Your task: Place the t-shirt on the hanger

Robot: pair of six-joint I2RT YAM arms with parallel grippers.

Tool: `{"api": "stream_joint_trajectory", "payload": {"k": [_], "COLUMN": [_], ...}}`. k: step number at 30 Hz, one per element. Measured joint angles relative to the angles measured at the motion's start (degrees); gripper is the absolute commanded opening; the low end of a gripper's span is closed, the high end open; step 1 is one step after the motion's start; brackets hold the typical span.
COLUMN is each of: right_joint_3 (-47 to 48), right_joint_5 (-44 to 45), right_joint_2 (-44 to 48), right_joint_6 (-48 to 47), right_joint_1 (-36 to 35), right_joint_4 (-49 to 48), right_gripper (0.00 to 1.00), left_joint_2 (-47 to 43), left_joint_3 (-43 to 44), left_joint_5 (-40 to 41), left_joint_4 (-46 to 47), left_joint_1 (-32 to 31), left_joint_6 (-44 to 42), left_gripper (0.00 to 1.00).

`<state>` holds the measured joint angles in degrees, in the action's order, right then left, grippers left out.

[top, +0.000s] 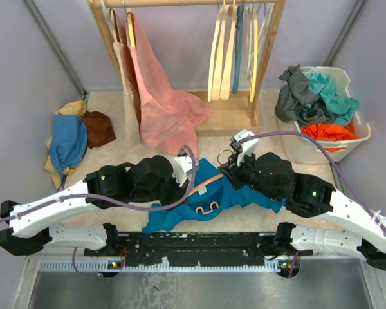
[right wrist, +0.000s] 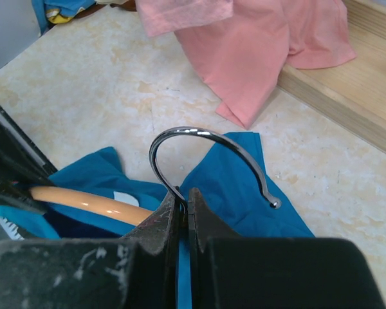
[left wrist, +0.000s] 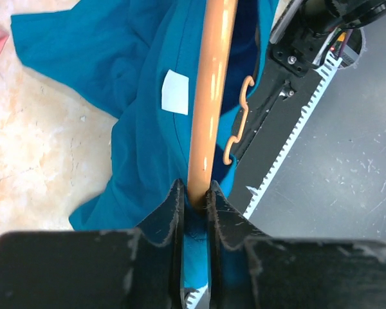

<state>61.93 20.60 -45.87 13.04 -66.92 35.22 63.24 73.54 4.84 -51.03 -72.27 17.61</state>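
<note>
Left pincer [left wrist: 194, 193] clamps the hanger [left wrist: 212, 84] arm, right pincer [right wrist: 182, 196] its hook [right wrist: 188, 131]; we see its long axis spanning them. The t-shirt [left wrist: 116, 58] lies beneath.

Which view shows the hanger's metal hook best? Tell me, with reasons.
Right wrist view: the metal hook shows whole above the table, its stem pinched in the right gripper. From above, the right arm partly hides it. The left wrist view shows only the hanger's wooden arm, no hook.

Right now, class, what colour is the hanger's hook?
The hook is shiny silver; right wrist view.
</note>
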Motion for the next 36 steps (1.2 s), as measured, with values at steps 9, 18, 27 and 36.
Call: {"api": "stream_joint_trajectory", "payload": {"k": [9, 18, 27, 36], "right_joint_3": [0.00, 0.00, 0.00, -0.07], "right_joint_5": [1.77, 1.31, 0.85, 1.84], "right_joint_2": [0.50, 1.25, 1.25, 1.38], "right_joint_6": [-0.07, -0.26, 0.00, 0.02], "right_joint_1": [0.35, 0.33, 0.35, 0.44], "right_joint_4": [0.00, -0.11, -0.55, -1.33], "right_gripper": [0.00, 0.00, 0.00, 0.00], "left_joint_2": [1.60, 3.02, 4.66, 4.50], "left_joint_3": [0.00, 0.00, 0.02, 0.13], "left_joint_5": [-1.68, -0.94, -1.84, -3.63], "left_joint_4": [2.05, 4.66, 7.19, 8.35], "left_joint_1": [0.13, 1.38, 1.64, 1.40], "left_joint_6": [-1.16, -0.98, -1.68, -2.69], "left_gripper": [0.26, 0.32, 0.02, 0.00]}}
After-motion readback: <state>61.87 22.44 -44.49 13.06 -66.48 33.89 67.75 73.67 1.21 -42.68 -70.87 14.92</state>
